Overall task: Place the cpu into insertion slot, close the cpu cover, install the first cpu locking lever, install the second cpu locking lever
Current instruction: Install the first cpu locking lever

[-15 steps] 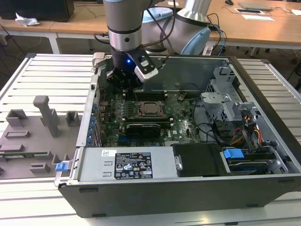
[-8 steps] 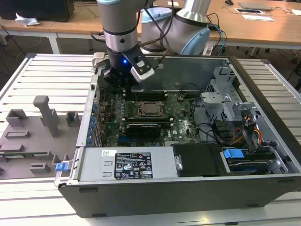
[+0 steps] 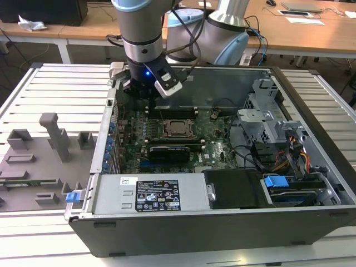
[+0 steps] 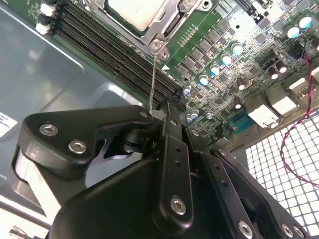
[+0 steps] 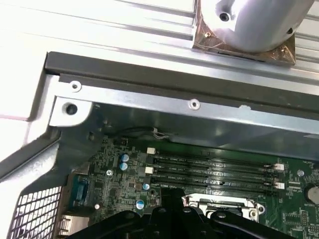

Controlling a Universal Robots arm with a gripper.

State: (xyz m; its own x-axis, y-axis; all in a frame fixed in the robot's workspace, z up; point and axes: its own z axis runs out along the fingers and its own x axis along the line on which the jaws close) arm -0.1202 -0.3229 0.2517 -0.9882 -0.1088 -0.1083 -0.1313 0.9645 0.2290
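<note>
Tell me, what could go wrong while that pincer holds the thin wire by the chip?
1. The pincer pinches the thin locking lever near its end; the lever might slip out or bend.
2. It sits close above the memory slots and small capacitors, so a skewed push could scrape them.

Exterior view high, overlooking open case (image 3: 222,236); both wrist views close, sharing cpu cover (image 4: 165,22) (image 5: 219,203).

The cpu (image 4: 133,12) shows a dull silver metal face, its cover (image 4: 167,21) and thin lever (image 4: 153,74) bare shiny metal, the gripper (image 4: 163,107) matt black, the case (image 5: 149,97) smooth grey sheet metal.
</note>
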